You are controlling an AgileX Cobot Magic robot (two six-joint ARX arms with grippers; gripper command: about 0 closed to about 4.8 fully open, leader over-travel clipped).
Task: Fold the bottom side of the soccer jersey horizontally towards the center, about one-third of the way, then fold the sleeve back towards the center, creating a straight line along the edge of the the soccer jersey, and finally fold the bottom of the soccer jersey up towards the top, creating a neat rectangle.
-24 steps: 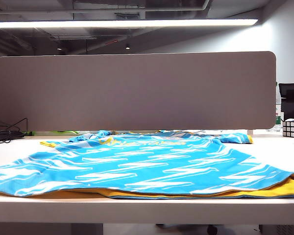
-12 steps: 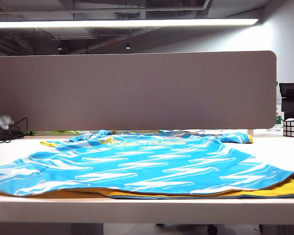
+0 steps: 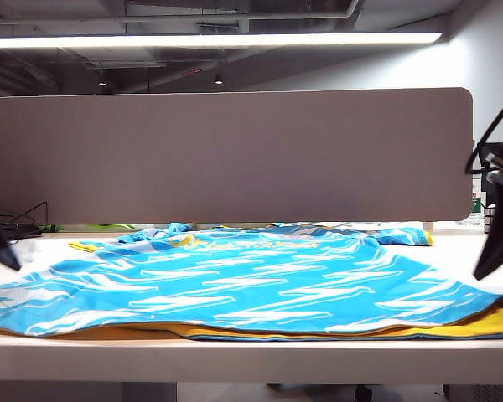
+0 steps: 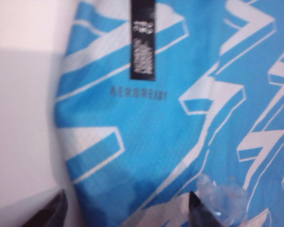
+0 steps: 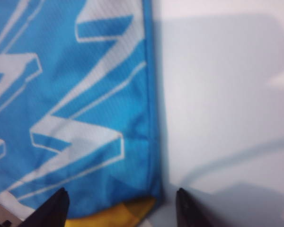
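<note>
Soccer jersey (image 3: 243, 280) spread flat on the white table (image 3: 251, 356), yellow-lined hem (image 3: 260, 332) nearest the camera. Left gripper (image 4: 125, 208) hanging spread above its left edge. Right gripper (image 5: 120, 205) spread too, straddling the right hem corner.

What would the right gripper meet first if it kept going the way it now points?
Probably the jersey's side edge near its bottom corner: the open right gripper straddles that edge, one fingertip over the cloth, the other over the bare table. How far above it hangs is unclear.
</note>
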